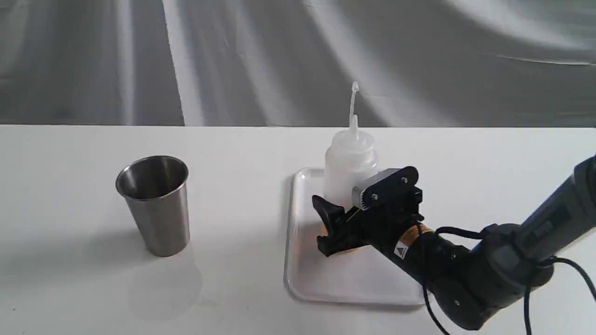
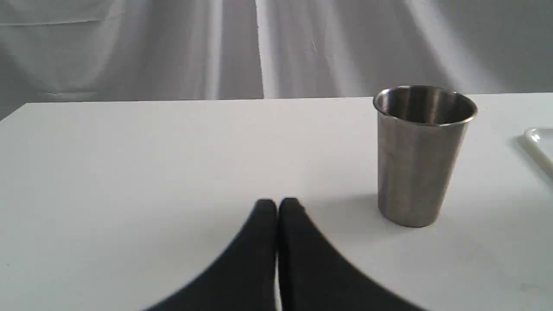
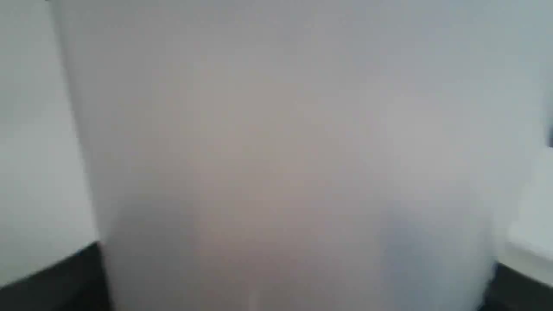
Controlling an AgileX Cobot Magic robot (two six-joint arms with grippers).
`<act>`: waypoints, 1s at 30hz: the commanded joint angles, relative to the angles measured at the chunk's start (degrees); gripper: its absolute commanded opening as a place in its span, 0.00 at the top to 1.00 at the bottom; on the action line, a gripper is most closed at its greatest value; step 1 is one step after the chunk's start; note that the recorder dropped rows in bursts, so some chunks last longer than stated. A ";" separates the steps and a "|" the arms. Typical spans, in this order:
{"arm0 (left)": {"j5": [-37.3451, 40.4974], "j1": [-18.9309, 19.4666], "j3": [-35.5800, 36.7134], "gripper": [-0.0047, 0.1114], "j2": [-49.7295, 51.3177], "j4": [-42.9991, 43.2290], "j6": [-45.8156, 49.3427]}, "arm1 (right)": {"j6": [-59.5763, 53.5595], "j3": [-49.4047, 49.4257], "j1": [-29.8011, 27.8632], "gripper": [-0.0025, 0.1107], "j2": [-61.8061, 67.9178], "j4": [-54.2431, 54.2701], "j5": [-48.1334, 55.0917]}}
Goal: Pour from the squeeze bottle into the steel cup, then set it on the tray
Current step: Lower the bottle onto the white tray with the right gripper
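The right claw [image 1: 338, 201] sits around the bottle [image 1: 347, 163] on the tray [image 1: 335, 279]; I cannot tell if it grips. A hard squeeze could make it squirt.

Counter [image 1: 70, 186] layout: steel cup [image 1: 153, 204] upright on the left, standing directly on the counter. Tray [image 1: 344, 279] flat to its right, well apart from it. Squeeze bottle [image 1: 349, 163] upright over the tray's back half, nozzle up; its base is hidden. Right end effector [image 1: 347, 204] comes in from the front right and straddles the bottle's lower body, one finger on each side; contact is unclear. Left end effector [image 2: 276, 207] is held well above the counter, fingertips together, with the cup ahead of it, off toward the tray side.
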 commanded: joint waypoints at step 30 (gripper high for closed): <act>-0.43 -0.46 0.25 0.96 -0.15 -0.04 -0.16 | 0.33 0.87 -0.47 0.72 0.84 1.37 -2.54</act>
